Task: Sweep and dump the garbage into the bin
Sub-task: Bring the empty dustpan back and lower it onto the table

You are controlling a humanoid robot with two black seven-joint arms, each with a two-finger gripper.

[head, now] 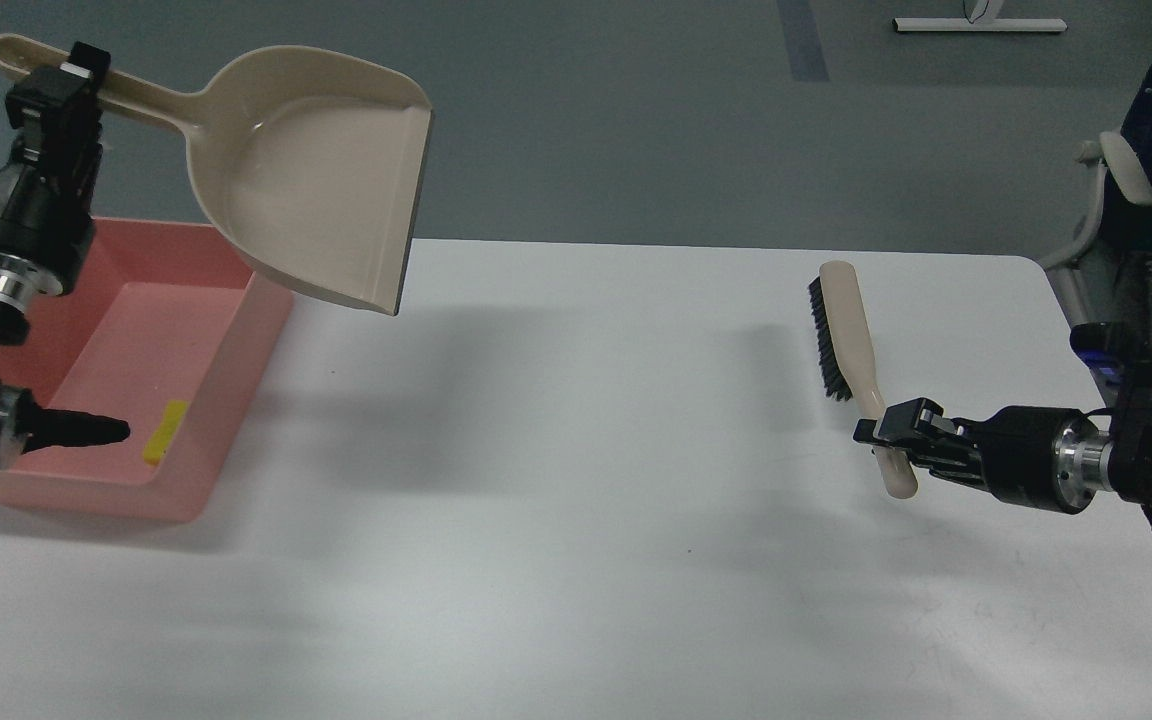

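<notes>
The pink bin (236, 400) stands at the table's left edge. A yellow sponge piece (165, 432) lies on its floor near the right wall. The beige strip is not visible. My left gripper (61, 75) is shut on the handle of the beige dustpan (321, 180) and holds it high, its empty scoop over the bin's right rim and the table. My right gripper (886, 433) is shut on the handle of the beige black-bristled brush (846, 340), held at the right side of the table.
The white table (576, 500) spans the view. An office chair (1126, 210) stands past its right far corner. A white frame base (981, 24) lies on the grey floor at the back.
</notes>
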